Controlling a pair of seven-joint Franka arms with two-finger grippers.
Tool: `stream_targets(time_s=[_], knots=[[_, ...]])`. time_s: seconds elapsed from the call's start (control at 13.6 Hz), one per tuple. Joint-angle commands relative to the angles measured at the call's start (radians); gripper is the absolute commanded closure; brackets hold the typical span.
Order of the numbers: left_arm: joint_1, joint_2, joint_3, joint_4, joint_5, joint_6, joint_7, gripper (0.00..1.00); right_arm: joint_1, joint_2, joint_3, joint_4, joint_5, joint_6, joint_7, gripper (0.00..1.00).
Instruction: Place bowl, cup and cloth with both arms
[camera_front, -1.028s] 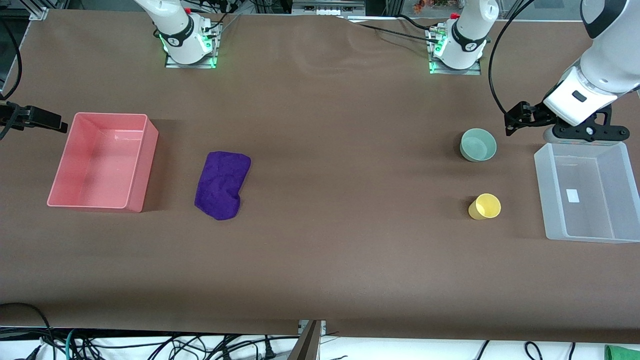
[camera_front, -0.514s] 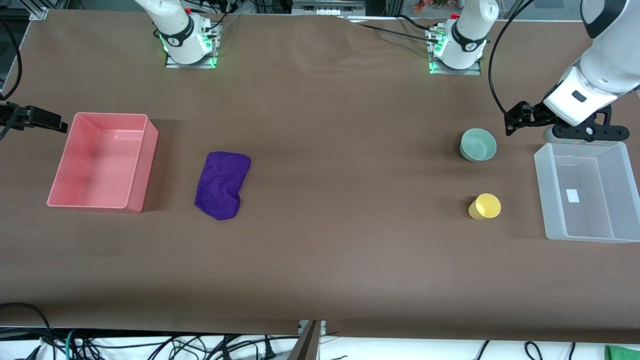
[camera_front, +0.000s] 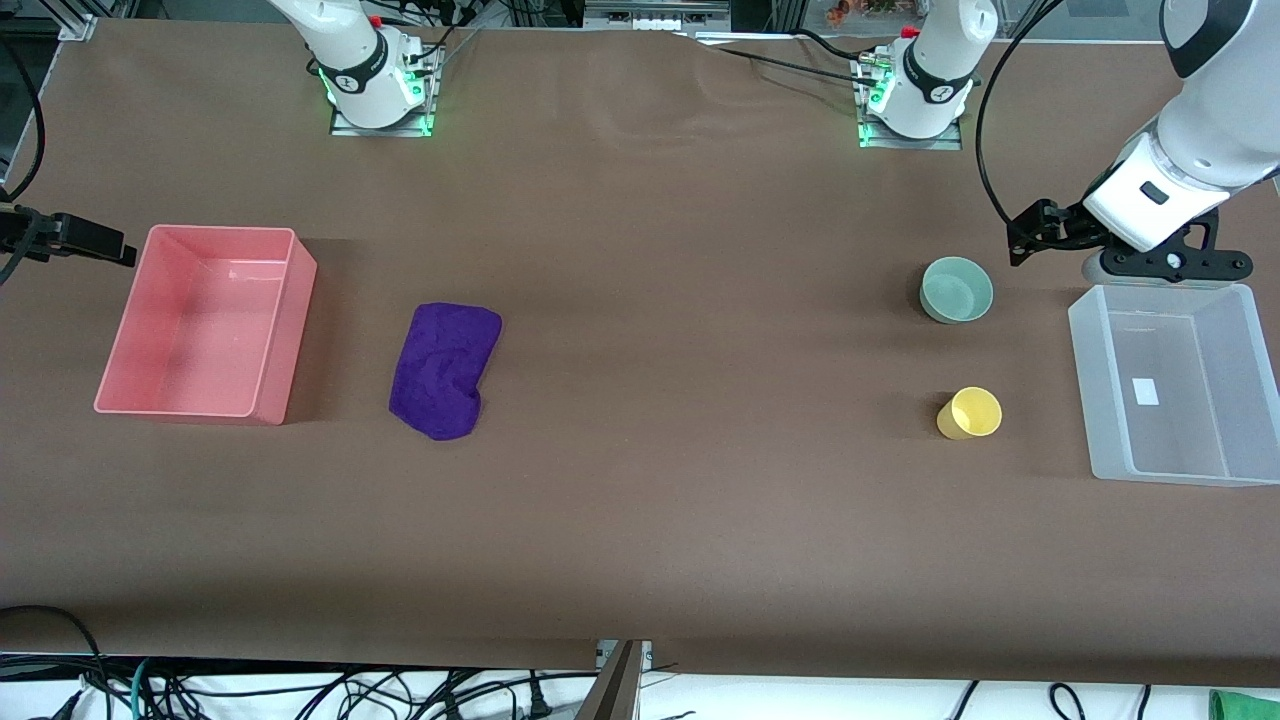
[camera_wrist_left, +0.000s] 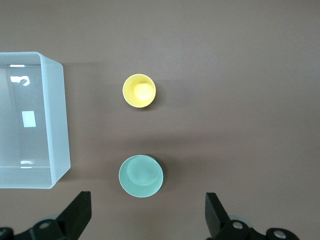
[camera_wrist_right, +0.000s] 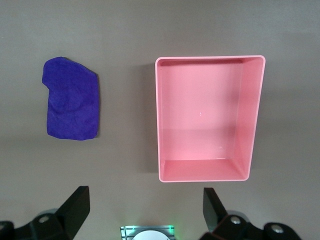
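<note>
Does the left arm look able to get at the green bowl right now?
Probably yes. The left tool hangs open, holding nothing, beside the bowl, which stands alone on the table, apart from the cup and the clear bin.

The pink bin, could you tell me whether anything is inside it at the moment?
Nothing shows inside the pink bin; its floor is bare in both views. The cloth lies on the table beside it. What is under the bin cannot be seen.
</note>
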Motion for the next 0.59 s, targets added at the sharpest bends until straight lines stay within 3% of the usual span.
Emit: stream_targets(time_s=[0.0, 0.51], knots=[[-0.005, -0.012, 0.003, 0.003, -0.014, -0.024, -0.007, 0.00, 0.002, -0.001, 0.005, 0.007, -0.012, 0.001, -0.009, 0.00], [0.000, -0.010, 0.004, 0.003, -0.017, -0.025, -0.006, 0.00, 0.005, 0.003, 0.002, 0.021, -0.011, 0.001, -0.012, 0.00]])
